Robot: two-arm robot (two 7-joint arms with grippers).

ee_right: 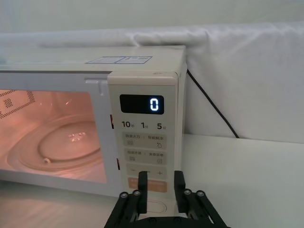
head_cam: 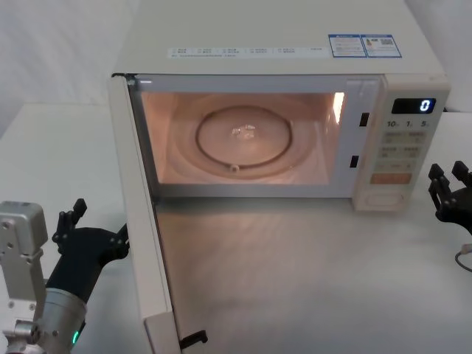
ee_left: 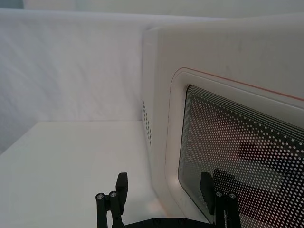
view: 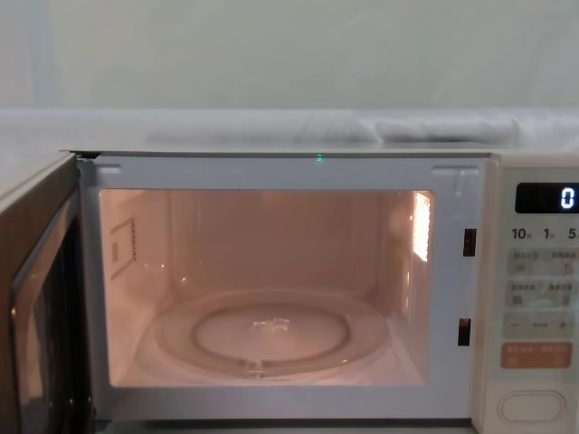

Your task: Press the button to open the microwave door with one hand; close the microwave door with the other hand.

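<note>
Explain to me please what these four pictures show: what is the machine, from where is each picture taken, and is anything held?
It is a two-armed robot facing a microwave on a white table. The head view looks down: the microwave door stands swung open, the inside is lit, and the glass turntable is bare. The chest view looks straight into the oven. The left gripper is beside the door's outer face; its wrist camera sees the door's dotted window. The right gripper hangs right of the control panel; its wrist camera faces the button. Both have open jaws and hold nothing.
</note>
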